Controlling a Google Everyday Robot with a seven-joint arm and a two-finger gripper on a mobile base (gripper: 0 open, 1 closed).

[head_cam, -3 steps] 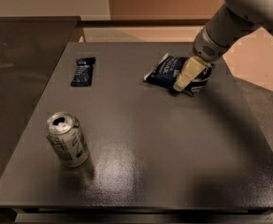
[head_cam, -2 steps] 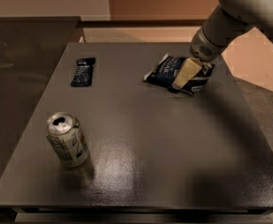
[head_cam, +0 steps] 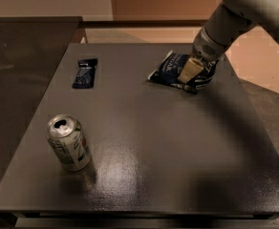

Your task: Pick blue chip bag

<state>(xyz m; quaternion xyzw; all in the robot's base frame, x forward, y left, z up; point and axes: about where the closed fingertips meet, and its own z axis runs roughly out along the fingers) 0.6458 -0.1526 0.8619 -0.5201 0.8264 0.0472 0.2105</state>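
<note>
- On the table (head_cam: 158, 147), well beyond the can (head_cam: 69, 143) and off to its right, lies the bag (head_cam: 167, 70), crumpled and flat on the surface near the far edge.
- The bag's long axis runs roughly across the table, with the end away from the can's side a little nearer to us.
- The gripper (head_cam: 188, 71) is right on the bag, coming down from the far right, away from the can. Its pale tip touches the bag's middle, so the bag sits directly under it and spreads to both sides.
- Whether the gripper has closed on the bag I cannot tell; the bag looks to be resting on the table, not lifted.
- My guess is the next move is a squeeze and a straight lift.
- The small wrapper (head_cam: 85, 73), straight beyond the can, is well apart.
</note>
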